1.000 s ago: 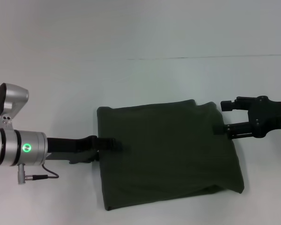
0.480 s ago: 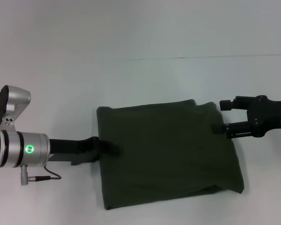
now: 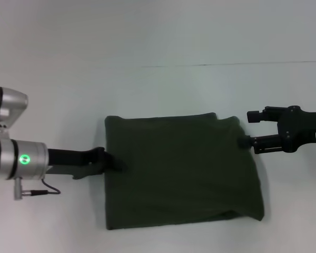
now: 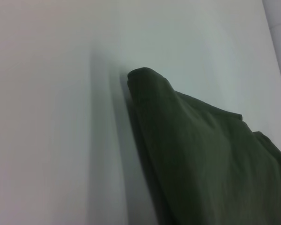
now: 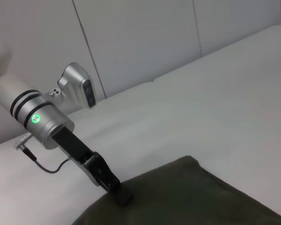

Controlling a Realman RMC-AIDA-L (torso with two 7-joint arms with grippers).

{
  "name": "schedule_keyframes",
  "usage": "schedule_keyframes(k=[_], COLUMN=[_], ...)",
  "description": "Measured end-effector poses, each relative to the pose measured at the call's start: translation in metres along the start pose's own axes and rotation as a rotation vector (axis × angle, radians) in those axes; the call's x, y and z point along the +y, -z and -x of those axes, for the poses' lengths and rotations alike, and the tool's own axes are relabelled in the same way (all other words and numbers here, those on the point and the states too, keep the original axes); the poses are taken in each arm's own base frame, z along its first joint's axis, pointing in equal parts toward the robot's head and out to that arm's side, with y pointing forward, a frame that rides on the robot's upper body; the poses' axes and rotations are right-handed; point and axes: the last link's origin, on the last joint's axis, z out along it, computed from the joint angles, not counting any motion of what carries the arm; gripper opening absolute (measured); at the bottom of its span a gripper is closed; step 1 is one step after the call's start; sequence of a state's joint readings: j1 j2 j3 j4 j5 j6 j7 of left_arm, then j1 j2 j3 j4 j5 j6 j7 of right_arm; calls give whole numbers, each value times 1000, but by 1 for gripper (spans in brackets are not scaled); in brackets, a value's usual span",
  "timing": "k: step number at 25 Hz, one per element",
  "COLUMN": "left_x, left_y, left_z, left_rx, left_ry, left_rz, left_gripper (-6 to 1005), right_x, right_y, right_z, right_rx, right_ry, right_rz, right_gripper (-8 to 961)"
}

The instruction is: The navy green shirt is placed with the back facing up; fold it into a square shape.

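Change: the left arm has drawn back away from the shirt, and the cloth has slid with it, so the shirt's left edge now sits further over than a moment ago; the right gripper has barely shifted.
Shirt: the shirt (image 3: 181, 171) lies flat on the white table (image 3: 158, 89), folded into a rough rectangle, plain dark olive side up, no lettering showing.
Shirt edges: the far edge runs nearly straight; the near right corner looks a bit loose, with a lower layer peeking out beneath the top fold.
Left gripper: the left gripper (image 3: 115, 163) is right at the middle of the shirt's left edge, its dark tip touching the cloth; from the right wrist camera the same tip (image 5: 124, 197) sits on the shirt's (image 5: 192, 197) border.
Left gripper state: pinching or merely resting on the hem, I can't tell; the fingers run together with the dark cloth.
Right gripper: the right gripper (image 3: 246, 129) is at the shirt's far right corner, one finger (image 3: 255, 115) clear of the cloth above the table, the lower one (image 3: 246, 141) at the shirt's edge.
Right gripper state: fingers spread apart, nothing between them.
Left wrist camera: a rounded, bunched corner of the shirt (image 4: 201, 145) rises from the table, casting a soft shadow beside it.
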State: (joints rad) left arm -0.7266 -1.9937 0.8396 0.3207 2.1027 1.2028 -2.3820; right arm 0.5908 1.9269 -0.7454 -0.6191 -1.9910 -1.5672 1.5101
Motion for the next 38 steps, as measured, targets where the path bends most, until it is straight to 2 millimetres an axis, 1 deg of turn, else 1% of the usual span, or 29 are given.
schedule_keyframes(k=[2, 8, 10, 15, 18, 22, 26, 28, 30, 33, 37, 38], left_x=[-4, -17, -18, -17, -15, -9, 11, 20, 24, 25, 25, 24], left_y=[9, 36, 39, 38, 41, 49, 59, 62, 64, 65, 62, 60], left_z=[-4, -14, -14, -14, -16, -20, -21, -18, -11, 4, 18, 21], left_rx=[7, 20, 15, 41, 76, 128, 222, 264, 301, 330, 334, 332], left_ry=[-1, 8, 7, -25, -94, -246, -579, -744, -860, -974, -1051, -1070], left_rz=[-11, -40, -42, -33, -13, 22, 133, 191, 246, 306, 345, 349], left_gripper=[95, 103, 120, 163, 189, 306, 423, 505, 586, 706, 856, 872], right_x=[0, 2, 2, 3, 4, 4, 5, 6, 8, 14, 24, 26], right_y=[0, -3, -4, -9, -10, -12, -11, -9, -9, -15, -24, -27], right_z=[0, -1, -2, -4, -4, -4, 0, 4, 6, 6, 0, -2], right_rx=[0, -2, -4, -5, -6, -16, -55, -85, -107, -108, -78, -70], right_ry=[-4, -14, -18, -24, -26, -29, -29, -20, -3, 37, 116, 134], right_rz=[0, 6, 7, 2, 5, 4, 4, 12, 25, 57, 118, 129], right_gripper=[945, 945, 945, 945, 945, 945, 945, 945, 945, 945, 945, 945])
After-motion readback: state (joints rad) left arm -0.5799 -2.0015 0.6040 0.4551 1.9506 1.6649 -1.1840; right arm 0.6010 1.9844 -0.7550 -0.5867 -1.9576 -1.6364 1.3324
